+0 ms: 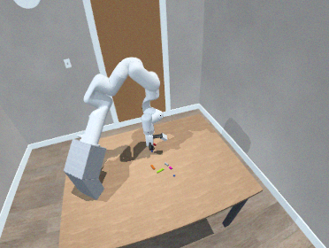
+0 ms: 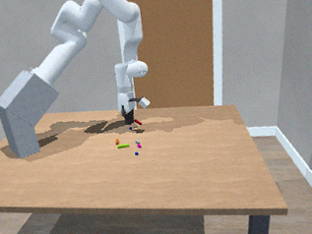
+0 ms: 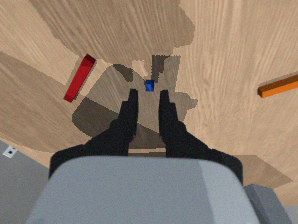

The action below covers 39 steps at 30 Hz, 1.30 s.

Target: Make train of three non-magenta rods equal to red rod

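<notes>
Arm poised over a small blue rod, nothing held.
Tabletop has wide free room all round; arm hangs its gripper low over the blue rod, fingers narrow and empty, probably lining up a pick; red rod lies just beside, orange rod well apart.

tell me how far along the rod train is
Done: nothing looks assembled; the orange rod, lime rod and magenta rod lie scattered, not end to end. In hand: nothing; the end effector is partly open, poised above a small blue rod beside the red rod. Left: pick the three rods, line them up, let go.
</notes>
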{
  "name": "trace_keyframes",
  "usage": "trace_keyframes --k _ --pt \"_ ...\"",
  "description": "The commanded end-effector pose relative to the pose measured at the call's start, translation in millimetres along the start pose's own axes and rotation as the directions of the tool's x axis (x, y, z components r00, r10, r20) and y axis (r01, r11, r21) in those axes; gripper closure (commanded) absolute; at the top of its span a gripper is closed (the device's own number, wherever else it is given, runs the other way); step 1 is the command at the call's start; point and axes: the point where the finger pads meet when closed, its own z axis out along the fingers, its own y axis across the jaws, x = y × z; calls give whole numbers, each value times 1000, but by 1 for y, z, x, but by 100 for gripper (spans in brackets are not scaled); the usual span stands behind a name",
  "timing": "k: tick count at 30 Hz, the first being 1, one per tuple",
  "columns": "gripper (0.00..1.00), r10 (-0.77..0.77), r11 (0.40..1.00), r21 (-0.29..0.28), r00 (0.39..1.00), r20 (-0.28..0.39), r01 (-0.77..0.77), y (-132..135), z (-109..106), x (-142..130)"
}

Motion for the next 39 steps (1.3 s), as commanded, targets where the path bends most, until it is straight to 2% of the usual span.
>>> trace_keyframes --k 1,11,39 --pt "76 0 1000 -1 1000 -1 0 0 5 1" --pt "76 0 1000 -1 1000 -1 0 0 14 1" --pt "76 0 1000 -1 1000 -1 0 0 16 1"
